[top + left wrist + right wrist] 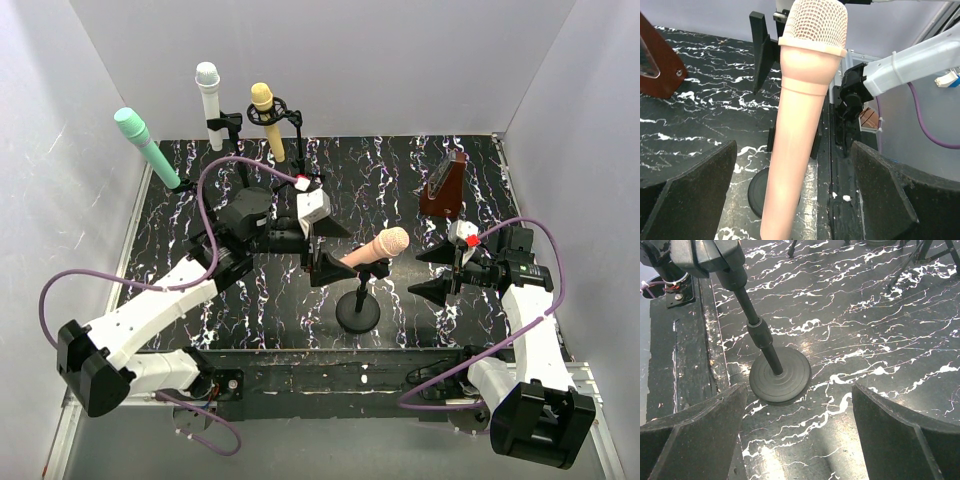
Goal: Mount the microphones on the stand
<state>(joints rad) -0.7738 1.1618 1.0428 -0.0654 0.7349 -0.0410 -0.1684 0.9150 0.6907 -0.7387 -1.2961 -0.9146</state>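
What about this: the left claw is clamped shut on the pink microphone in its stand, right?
No, the left claw is open: the left wrist view shows its fingers apart on either side of the pink microphone in its stand.

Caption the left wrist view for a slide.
Open left gripper flanks the peach-pink microphone on its stand, brown metronome behind.

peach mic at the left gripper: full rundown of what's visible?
The peach mic looks like smooth plastic: slim tapering body, collar ring, rounded mesh head. It sits tilted in the clip of the round-based stand, head end higher. The left gripper straddles it, open, fingers clear of it.
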